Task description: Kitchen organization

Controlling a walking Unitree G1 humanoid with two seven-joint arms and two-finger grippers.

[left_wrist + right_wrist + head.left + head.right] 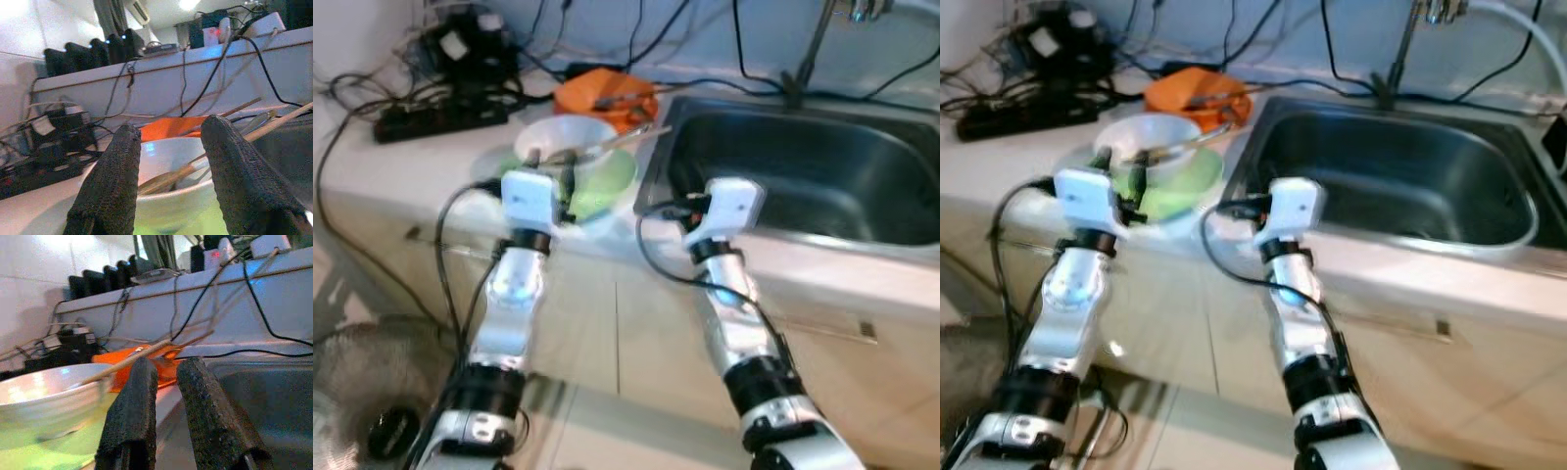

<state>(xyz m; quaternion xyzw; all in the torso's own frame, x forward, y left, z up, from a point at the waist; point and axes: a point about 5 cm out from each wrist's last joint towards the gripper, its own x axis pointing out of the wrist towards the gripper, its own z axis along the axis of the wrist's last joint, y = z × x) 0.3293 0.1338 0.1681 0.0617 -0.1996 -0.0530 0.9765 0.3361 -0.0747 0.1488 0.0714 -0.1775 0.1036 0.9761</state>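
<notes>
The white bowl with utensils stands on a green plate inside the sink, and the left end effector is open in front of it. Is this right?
Not quite. The bowl and green plate stand on the counter beside the sink, not inside it, as the left eye view shows. The left end effector is indeed open before the bowl, which holds utensils.

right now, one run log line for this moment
stage: reaching for dishes | left gripper: open, at white bowl on green plate | right gripper: open, empty, beside sink | utensils in bowl
</notes>
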